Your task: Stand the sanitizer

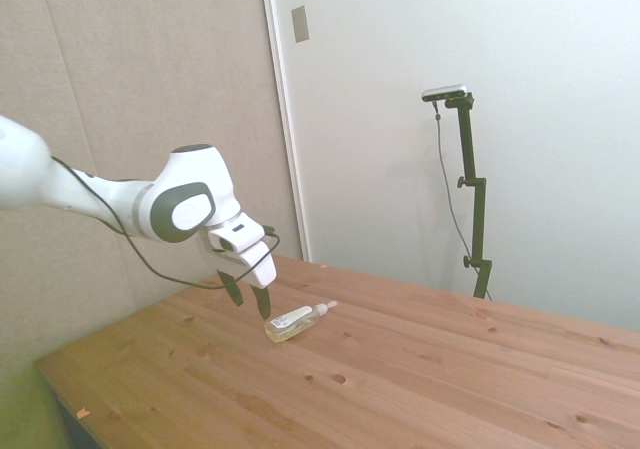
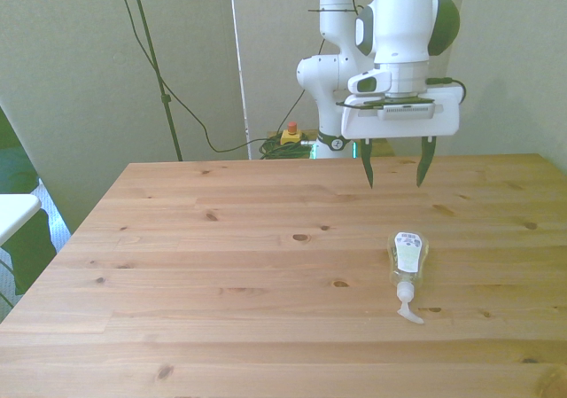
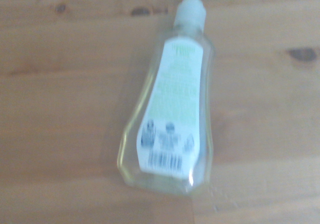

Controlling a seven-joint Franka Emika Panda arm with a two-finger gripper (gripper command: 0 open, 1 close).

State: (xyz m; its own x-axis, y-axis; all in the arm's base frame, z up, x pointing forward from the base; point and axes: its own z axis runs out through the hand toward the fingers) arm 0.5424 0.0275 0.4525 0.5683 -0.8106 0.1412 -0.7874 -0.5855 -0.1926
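The sanitizer [image 2: 407, 258] lies flat on the wooden table [image 2: 221, 309], a slim clear bottle of yellowish liquid with its white label facing up and its white pump nozzle pointing toward the table's near edge in the front view. The side view shows the sanitizer [image 1: 291, 322] on its side too. My gripper [image 2: 395, 169] hangs open in the air above the table, just behind the bottle's base, with nothing between its fingers; in the side view my gripper [image 1: 249, 295] sits a little left of the bottle. The wrist view is filled by the sanitizer [image 3: 172, 109], slightly blurred.
Bare wooden planks with dark knots surround the bottle on all sides. A wall and a white door frame [image 1: 285, 119] stand behind the table in the side view.
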